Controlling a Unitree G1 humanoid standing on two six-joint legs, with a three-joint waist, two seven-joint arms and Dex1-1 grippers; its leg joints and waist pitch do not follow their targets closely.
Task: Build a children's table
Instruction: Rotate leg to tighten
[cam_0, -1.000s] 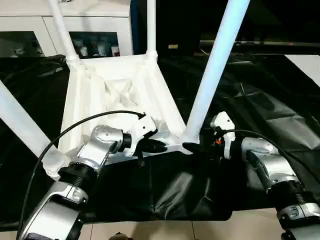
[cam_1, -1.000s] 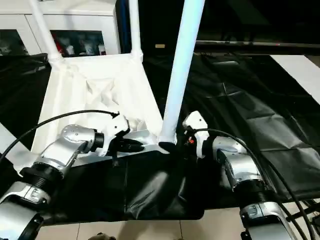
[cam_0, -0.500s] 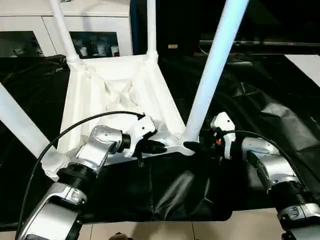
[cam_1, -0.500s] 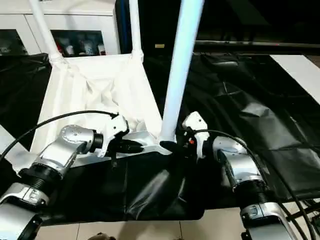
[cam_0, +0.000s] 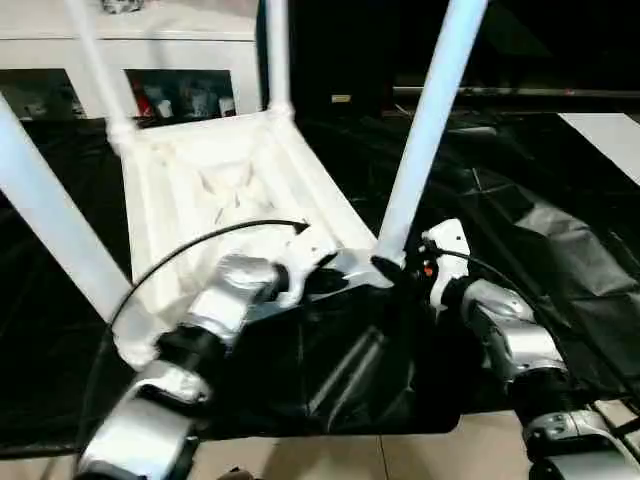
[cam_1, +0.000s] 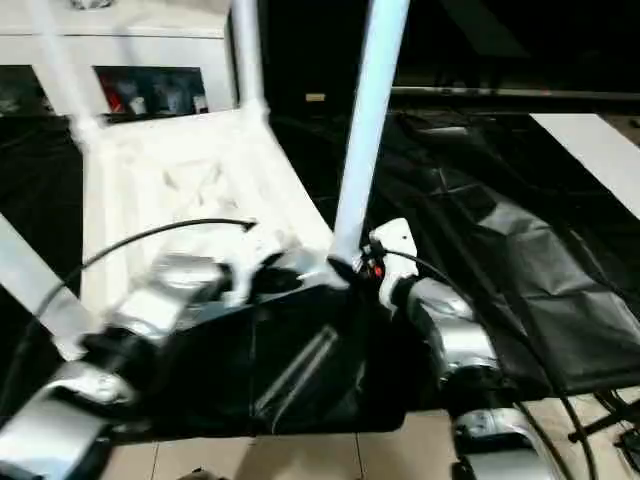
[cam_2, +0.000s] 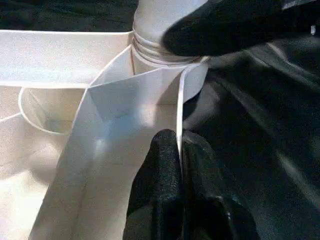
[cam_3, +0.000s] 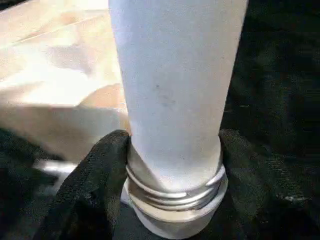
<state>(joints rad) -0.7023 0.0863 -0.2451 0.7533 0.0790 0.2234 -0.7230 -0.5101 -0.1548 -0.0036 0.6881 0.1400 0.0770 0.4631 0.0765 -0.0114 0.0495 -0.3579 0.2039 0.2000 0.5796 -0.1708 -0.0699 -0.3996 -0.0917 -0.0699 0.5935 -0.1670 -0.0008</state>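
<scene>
Left gripper (cam_2: 180, 150) fingers pinched on thin tabletop (cam_0: 190, 190) rim; right gripper (cam_3: 172, 155) fingers grasping stiff, light leg (cam_3: 175, 85) above threaded base.

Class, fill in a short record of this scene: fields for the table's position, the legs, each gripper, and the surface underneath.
Tabletop: upside down, ribbed underside up
Legs: four standing up from the corner sockets
Near right leg: threaded base seated in its socket
Left gripper: shut on the tabletop's near rim
Right gripper: fingers either side of the near right leg's base
Surface: black cloth
</scene>
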